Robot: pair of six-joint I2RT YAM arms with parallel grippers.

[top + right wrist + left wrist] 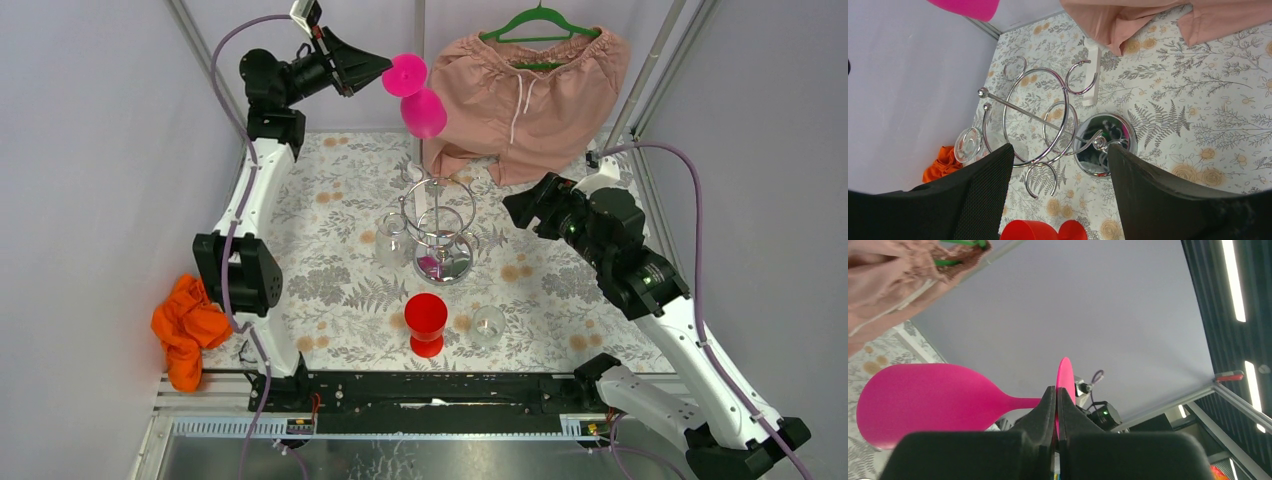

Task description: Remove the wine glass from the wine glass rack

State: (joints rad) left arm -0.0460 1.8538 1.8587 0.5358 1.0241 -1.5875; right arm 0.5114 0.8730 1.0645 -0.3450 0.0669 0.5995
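My left gripper (384, 68) is raised high at the back and is shut on the round foot of a pink wine glass (424, 112). The glass is clear of the rack, tilted with its bowl down and to the right. In the left wrist view the fingers (1048, 405) pinch the foot disc edge-on, and the pink wine glass (923, 405) stretches left. The chrome wine glass rack (440, 225) stands mid-table. A clear wine glass (392, 240) hangs at its left side. My right gripper (1059, 150) is open and empty, above and right of the wine glass rack (1038, 120).
A red wine glass (426, 322) and a clear glass (488, 325) stand in front of the rack. A white pole (418, 190) rises behind it. Pink shorts (530, 90) hang on a green hanger at the back. An orange cloth (185, 325) lies at the left edge.
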